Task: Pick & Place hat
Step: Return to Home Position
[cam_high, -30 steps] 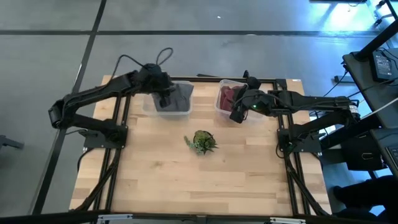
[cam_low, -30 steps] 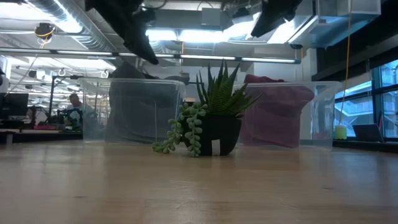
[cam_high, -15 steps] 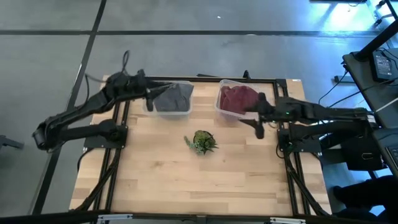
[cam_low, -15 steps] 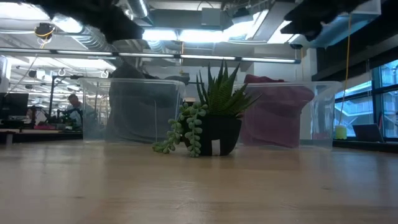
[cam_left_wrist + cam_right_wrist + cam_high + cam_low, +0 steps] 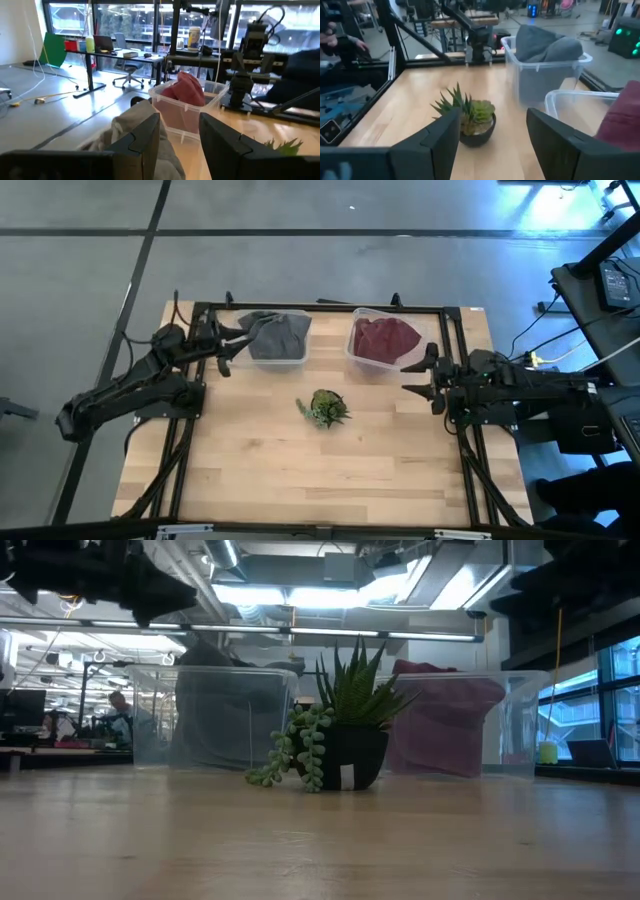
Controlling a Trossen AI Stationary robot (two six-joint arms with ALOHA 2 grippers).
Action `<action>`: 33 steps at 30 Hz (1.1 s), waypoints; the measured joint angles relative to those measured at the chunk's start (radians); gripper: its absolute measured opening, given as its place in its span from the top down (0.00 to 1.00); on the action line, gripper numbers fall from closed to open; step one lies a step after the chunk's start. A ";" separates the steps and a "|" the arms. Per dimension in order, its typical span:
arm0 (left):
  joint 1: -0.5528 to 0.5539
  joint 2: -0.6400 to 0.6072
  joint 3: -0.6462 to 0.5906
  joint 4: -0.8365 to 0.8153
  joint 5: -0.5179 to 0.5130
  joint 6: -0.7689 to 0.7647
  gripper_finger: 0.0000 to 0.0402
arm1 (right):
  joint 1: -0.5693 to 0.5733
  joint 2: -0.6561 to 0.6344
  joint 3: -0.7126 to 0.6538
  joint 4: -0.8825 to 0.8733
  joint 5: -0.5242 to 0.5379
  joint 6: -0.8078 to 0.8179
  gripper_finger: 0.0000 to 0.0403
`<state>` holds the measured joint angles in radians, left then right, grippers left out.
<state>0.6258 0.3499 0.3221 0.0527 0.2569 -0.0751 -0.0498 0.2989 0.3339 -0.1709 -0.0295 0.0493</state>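
Note:
A grey hat (image 5: 278,335) lies heaped in a clear bin (image 5: 270,362) at the table's far side, one flap reaching over the bin's left rim (image 5: 127,125). A dark red hat (image 5: 385,338) fills a second clear bin (image 5: 352,352) to its right. My left gripper (image 5: 232,345) hovers level just left of the grey hat's bin, open (image 5: 180,140), with nothing between its fingers. My right gripper (image 5: 420,370) hovers level right of the red hat's bin, open (image 5: 492,145) and holding nothing.
A small potted succulent (image 5: 325,408) with trailing strands stands mid-table, in front of the two bins (image 5: 340,730). Black frame rails (image 5: 190,430) run along the table's left, right and far sides. The near half of the wooden table (image 5: 320,480) is bare.
Both arms have drawn back from above the bins, the left toward the table's left edge, the right toward its right edge. The right has sunk, and both have tipped from pointing down to pointing level. Both hats stay in their bins.

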 joint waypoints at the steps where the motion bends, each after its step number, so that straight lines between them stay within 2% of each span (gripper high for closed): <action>1: 0.000 -0.020 -0.016 0.005 -0.001 -0.014 0.67 | 0.000 -0.022 -0.018 0.014 0.000 -0.001 0.44; 10: 0.000 -0.160 -0.112 0.028 0.000 -0.046 0.67 | 0.000 -0.202 -0.224 0.197 0.006 0.023 0.44; 15: 0.000 -0.224 -0.156 0.027 -0.012 -0.048 0.67 | 0.000 -0.290 -0.295 0.237 0.057 0.026 0.44; 18: 0.000 -0.263 -0.182 0.026 -0.022 -0.060 0.68 | 0.000 -0.297 -0.321 0.245 0.095 0.027 0.44; 26: 0.000 -0.344 -0.188 -0.073 -0.026 -0.049 0.67 | -0.001 -0.298 -0.329 0.229 0.100 0.048 0.44; 33: 0.000 -0.349 -0.191 -0.116 -0.006 -0.057 0.68 | -0.001 -0.297 -0.329 0.205 0.125 0.056 0.44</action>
<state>0.6258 0.0010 0.1311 -0.0636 0.2505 -0.1319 -0.0505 0.0021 0.0051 0.0338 0.0952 0.1051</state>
